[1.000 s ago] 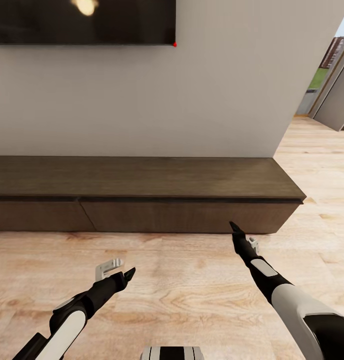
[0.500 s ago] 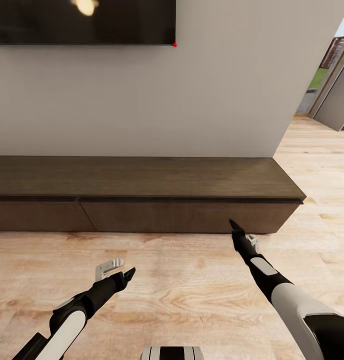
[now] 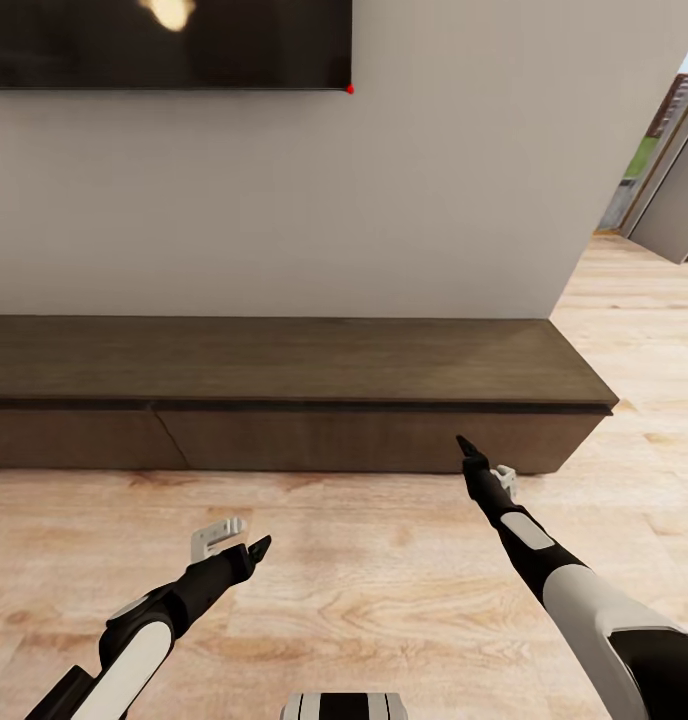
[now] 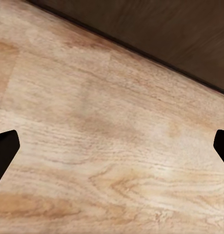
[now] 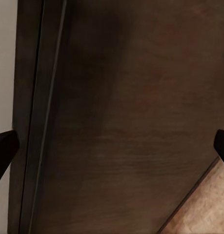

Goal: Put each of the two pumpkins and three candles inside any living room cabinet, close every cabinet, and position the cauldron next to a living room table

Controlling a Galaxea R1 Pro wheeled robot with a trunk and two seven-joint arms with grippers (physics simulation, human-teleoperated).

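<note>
The cabinet [image 3: 284,360] is a long, low dark-brown unit along the wall, and its flat drawer fronts [image 3: 364,440] sit flush and shut. My right gripper [image 3: 467,447] is open, its tip just in front of the right drawer front, whose dark wood [image 5: 131,122] shows close up in the right wrist view. My left gripper [image 3: 259,547] is open and empty, hanging over bare floor short of the cabinet's base [image 4: 165,29]. The pumpkins, candles, cauldron and table are out of view.
A dark TV [image 3: 164,40] hangs on the pale wall [image 3: 404,200] above the cabinet. Light wood floor [image 3: 384,590] stretches from the cabinet to my base. Past the cabinet's right end, an opening [image 3: 664,180] leads to another area.
The view has shifted slightly, with the cabinet sitting a touch lower in the picture. My right gripper has edged closer to the drawer front. The left arm has not moved.
</note>
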